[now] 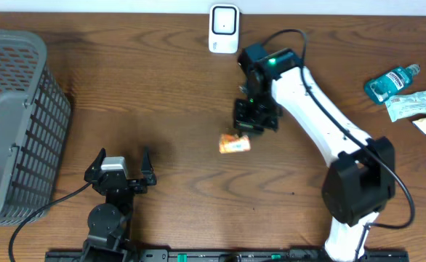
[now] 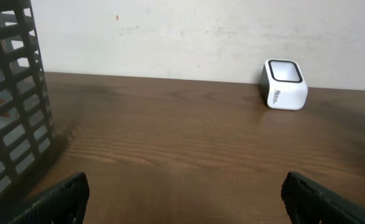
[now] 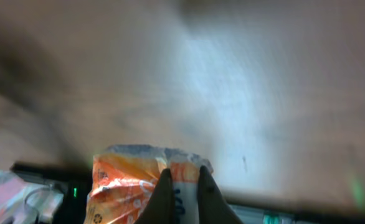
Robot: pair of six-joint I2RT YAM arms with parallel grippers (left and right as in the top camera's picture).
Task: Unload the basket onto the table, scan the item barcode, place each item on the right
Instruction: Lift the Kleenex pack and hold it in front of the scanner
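A crumpled orange and white snack packet [image 1: 235, 144] is the item, just below my right gripper [image 1: 255, 122] at mid-table. In the right wrist view the two dark fingers [image 3: 164, 194] pinch the packet's [image 3: 123, 186] white edge, so the right gripper [image 3: 184, 183] is shut on it. Whether the packet touches the wood I cannot tell. No barcode shows. The white scanner [image 1: 224, 29] stands at the far edge, and it appears upright in the left wrist view [image 2: 284, 85]. My left gripper [image 1: 121, 169] rests open near the front edge, with nothing between its fingertips [image 2: 64, 196].
A grey mesh basket [image 1: 17, 124] fills the left side, its wall close by in the left wrist view [image 2: 8, 99]. At the far right lie a blue bottle [image 1: 391, 80] and some pale packets [image 1: 409, 105]. The right arm's white link [image 1: 322, 109] crosses the table.
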